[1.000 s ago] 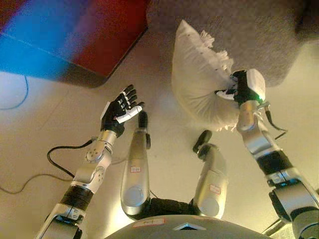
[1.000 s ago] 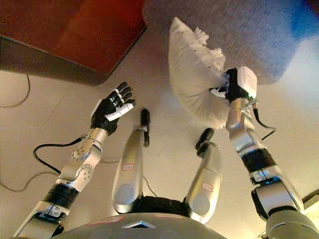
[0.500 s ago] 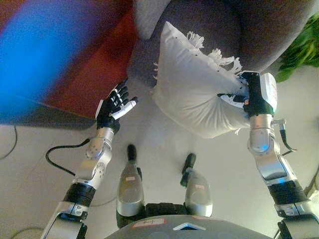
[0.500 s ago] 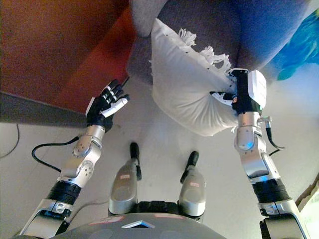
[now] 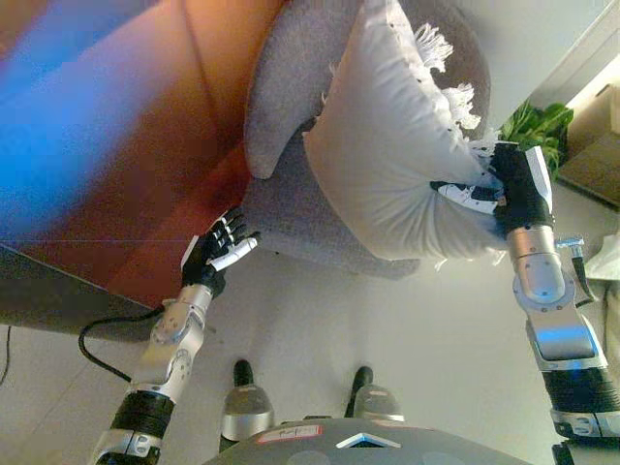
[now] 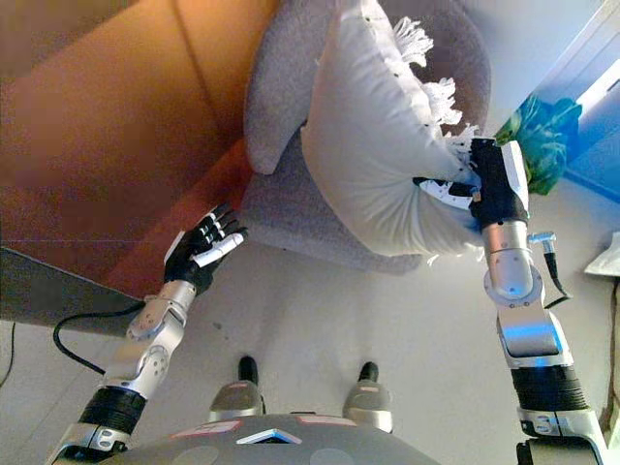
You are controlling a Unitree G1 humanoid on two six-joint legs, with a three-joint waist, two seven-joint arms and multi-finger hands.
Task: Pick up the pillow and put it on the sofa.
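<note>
Pillow held up against the sofa

We see our right hand point(image 5: 509, 189) clamped on the white pillow point(image 5: 387, 155), raised before the grey sofa point(image 5: 281, 107); our left hand point(image 5: 215, 257) hangs empty, fingers spread.

The pillow point(image 5: 387, 155) is white and plump, with a tasselled fringe along its far and right edge, and it hangs tilted in the air, its right edge bunched in a pinch. It shows in front of the sofa's seat. The sofa point(image 5: 281, 107) is grey, with a rounded armrest at the left and a curved back.
</note>
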